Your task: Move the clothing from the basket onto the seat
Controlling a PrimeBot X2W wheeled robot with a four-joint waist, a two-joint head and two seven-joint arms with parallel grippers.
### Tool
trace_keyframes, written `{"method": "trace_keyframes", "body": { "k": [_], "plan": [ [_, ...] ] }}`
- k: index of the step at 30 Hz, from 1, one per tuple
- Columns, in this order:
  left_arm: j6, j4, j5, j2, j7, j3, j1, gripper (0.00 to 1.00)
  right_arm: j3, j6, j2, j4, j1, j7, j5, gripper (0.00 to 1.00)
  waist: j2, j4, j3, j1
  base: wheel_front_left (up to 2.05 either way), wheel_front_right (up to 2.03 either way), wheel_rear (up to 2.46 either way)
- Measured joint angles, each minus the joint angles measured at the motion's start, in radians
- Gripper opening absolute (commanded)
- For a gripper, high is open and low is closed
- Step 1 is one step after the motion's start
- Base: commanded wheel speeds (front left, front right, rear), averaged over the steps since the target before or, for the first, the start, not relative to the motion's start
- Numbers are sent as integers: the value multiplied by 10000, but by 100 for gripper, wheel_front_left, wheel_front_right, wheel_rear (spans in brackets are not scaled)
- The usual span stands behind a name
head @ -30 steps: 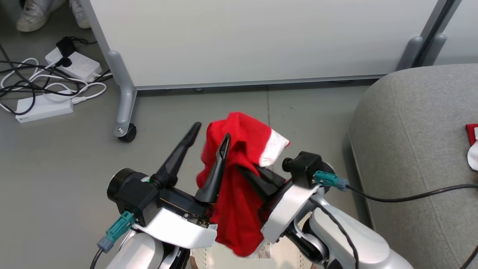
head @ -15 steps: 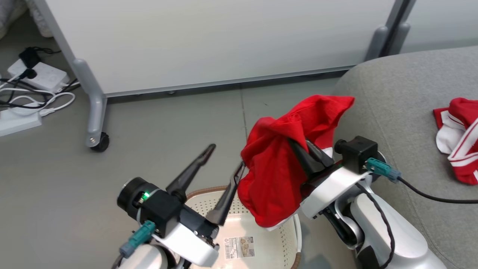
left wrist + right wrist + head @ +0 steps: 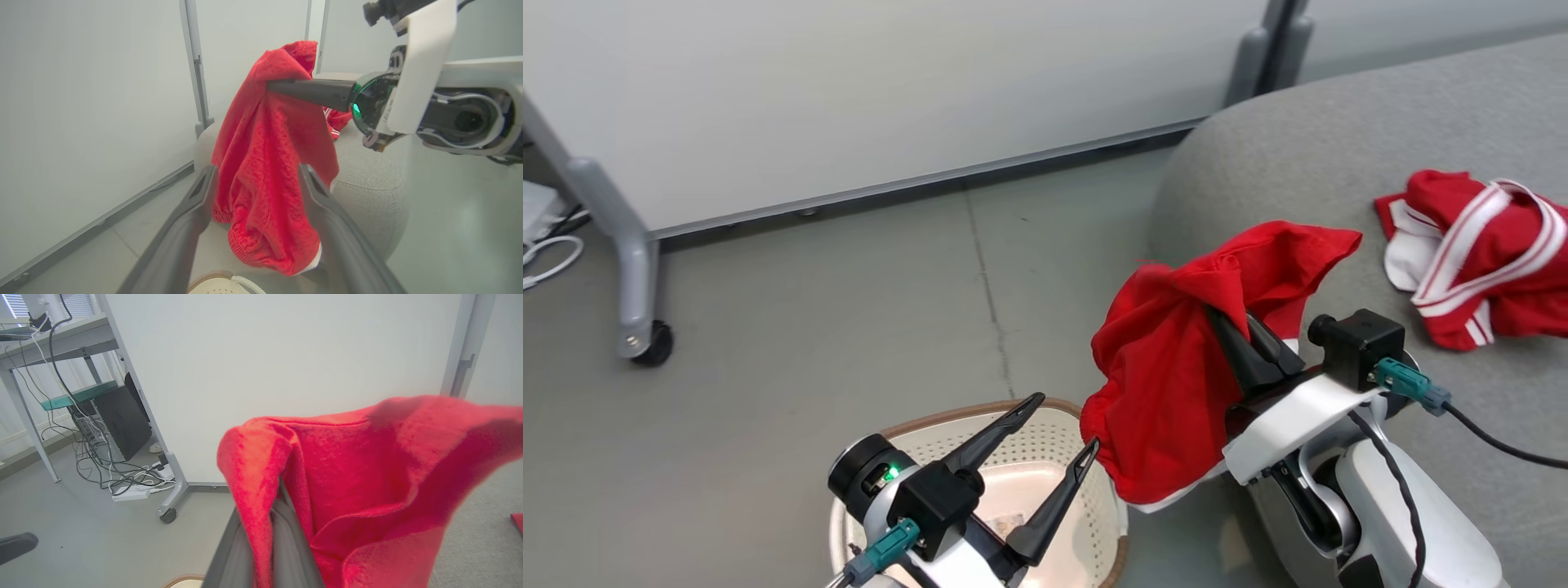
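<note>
My right gripper (image 3: 1227, 327) is shut on the plain red garment (image 3: 1176, 384), which hangs in the air at the left edge of the grey seat (image 3: 1298, 163); its white hem shows at the bottom. The fabric hides the fingertips. In the right wrist view the red garment (image 3: 367, 465) drapes over the shut right gripper (image 3: 278, 539). The striped red garment (image 3: 1478, 261) lies crumpled on the seat. My left gripper (image 3: 1064, 422) stands open and empty above the cream basket (image 3: 947, 415). In the left wrist view the left gripper (image 3: 255, 179) frames the hanging garment (image 3: 265, 134) without touching it.
The pale wheeled partition panel (image 3: 849, 98) stands behind, with its castor (image 3: 654, 343) on the grey floor at the left. A white cable (image 3: 547, 253) lies at the far left. The right wrist view shows a desk with a computer tower (image 3: 118, 416) and power strips (image 3: 130, 494).
The camera has swung right. My right gripper has carried the plain garment from above the basket toward the seat's edge. The open left gripper has stayed back and sunk lower over the basket.
</note>
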Motion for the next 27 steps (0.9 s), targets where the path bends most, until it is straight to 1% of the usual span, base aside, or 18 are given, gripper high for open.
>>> {"method": "trace_keyframes", "body": {
  "k": [7, 19, 23, 27],
  "plan": [
    [-17, 6, 42, 161, 12, -71, -24, 100, -370, 0, 121, -343, 321, 128, -144, 0, 0, -973, 204, 0, 0, 0, 0],
    [17, -370, 56, 510, 293, -115, -154, 100, -782, 0, 324, -598, 579, 44, -201, 0, 0, -2900, 672, 0, 0, 0, 0],
    [50, -585, 73, 656, 389, -82, -221, 100, -940, 0, 378, -614, 528, 0, -119, 0, 0, -3347, 890, 0, 0, 0, 0],
    [58, -775, 134, 846, 541, -31, -390, 100, -1168, 0, 351, -504, -29, -134, -27, 0, 0, -3573, 1217, 1, 0, 0, 0]
  ]
}}
